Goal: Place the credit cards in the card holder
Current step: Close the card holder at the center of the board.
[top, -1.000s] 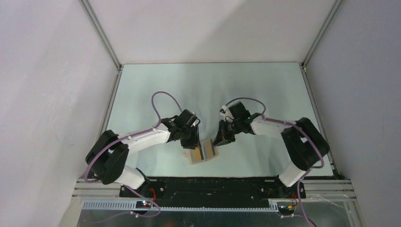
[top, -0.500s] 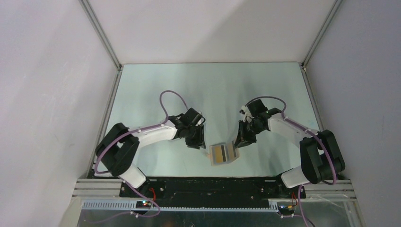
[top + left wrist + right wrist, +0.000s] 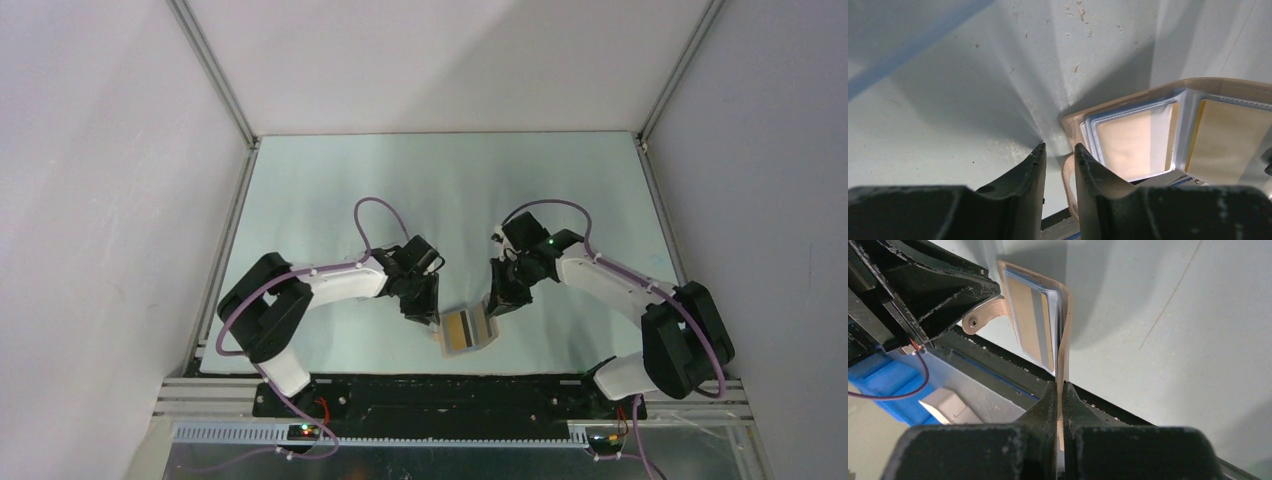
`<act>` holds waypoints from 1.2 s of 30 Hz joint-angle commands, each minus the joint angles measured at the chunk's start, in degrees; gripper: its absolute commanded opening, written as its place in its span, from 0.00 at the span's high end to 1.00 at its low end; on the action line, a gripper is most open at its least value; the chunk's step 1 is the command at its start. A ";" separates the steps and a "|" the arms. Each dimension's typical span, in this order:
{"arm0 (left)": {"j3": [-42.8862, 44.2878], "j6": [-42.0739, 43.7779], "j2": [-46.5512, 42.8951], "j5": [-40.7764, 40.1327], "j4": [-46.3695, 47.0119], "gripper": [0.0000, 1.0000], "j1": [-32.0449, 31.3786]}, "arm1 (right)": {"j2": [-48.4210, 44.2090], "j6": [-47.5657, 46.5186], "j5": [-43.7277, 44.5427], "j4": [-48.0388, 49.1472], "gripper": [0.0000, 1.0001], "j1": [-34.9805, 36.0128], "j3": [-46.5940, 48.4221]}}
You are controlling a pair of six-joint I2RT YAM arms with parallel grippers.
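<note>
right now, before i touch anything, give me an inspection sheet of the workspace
surface: pale table, small specks and scuffs
job's things: wallet open near the front edge, one flap raised; yellowish cards in its pockets, no loose card seen
clutter: nothing seen
pincers: left pincer narrow gap, wallet's tab showing in it, grip unclear; right pincer shut on the raised flap
cables: purple cables loop over both arms, clear of the wallet
surroundings: white walls, metal frame
</note>
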 commanded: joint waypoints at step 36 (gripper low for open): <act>-0.83 -4.10 -1.44 -2.62 4.54 0.66 -2.23 | -0.25 6.56 15.79 6.03 0.91 8.29 0.71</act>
